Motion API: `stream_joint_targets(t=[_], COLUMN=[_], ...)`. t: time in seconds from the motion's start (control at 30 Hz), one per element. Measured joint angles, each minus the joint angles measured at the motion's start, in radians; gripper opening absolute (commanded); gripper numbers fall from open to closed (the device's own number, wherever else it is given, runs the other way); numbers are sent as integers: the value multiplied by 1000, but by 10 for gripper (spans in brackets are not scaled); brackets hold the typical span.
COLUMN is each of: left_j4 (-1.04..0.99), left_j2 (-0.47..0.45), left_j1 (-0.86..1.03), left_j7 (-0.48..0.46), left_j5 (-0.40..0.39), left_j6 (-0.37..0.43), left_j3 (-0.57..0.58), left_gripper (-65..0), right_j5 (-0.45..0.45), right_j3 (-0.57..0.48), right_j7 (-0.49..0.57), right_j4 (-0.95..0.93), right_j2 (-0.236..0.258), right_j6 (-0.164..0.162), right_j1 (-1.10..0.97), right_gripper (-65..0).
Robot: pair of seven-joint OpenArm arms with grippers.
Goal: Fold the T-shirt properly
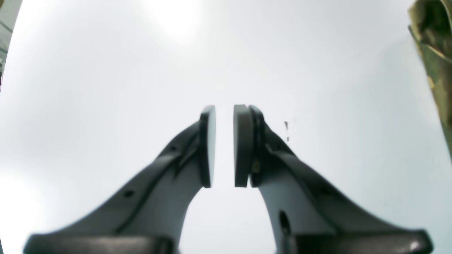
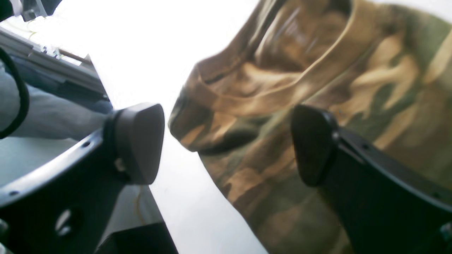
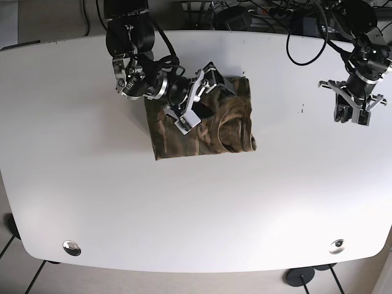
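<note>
The place looks like a robotics lab. A bare white table (image 3: pixel 196 214) carries two bolted-on arms (one at each far corner), black cables (image 3: pixel 263 12) and gear crowd its back edge, metal fixings (image 3: pixel 71 247) sit near its front corners, and tiled floor (image 3: pixel 9 257) shows below.

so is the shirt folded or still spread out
Folded: the T-shirt lies as a compact rectangle with layered edges on the table. The right hand hovers open over it.
</note>
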Motion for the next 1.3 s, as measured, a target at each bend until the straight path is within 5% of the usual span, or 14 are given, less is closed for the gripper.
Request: stream_joint_targets(t=[0.13,0.23,0.33,0.5,0.67,0.77,0.93,1.1,1.3], left_j4=[68,93,103,103,84,42,-109,-288,-474], left_j2=[53,46,47,45,42,44,42,4,16], left_j1=[28,52,72,69,68,63,43,2,-206], left_j7=[-1,-4,0,0,-4,-5,-25,-196,-208], left_j5=[4,6,5,14,2,4,10,-18,-25], left_j6=[-3,0,-5,1,0,0,0,0,-11], left_j3=[115,254,365,483,660,671,669,668,715], left_gripper=[-576,-576,-578,-576,-576,-576,-576,-576,-576], right_j5=[-1,0,32,86,-76,-175,-285,-295,-296], right_j3=[-38,-94,-96,140,233,228,229,228,240], right_j7=[1,29,34,41,38,46,217,337,386], right_j4=[-141,-224,-115,70,-2,-140,-305,-431,-472], right_j2=[3,8,46,74,116,108,110,132,189], right_j6=[6,0,0,0,0,15,14,15,48], right_j1=[35,79,67,85,206,284,310,304,296], right_gripper=[-374,-412,-411,-414,-583,-590,-591,-591,-593])
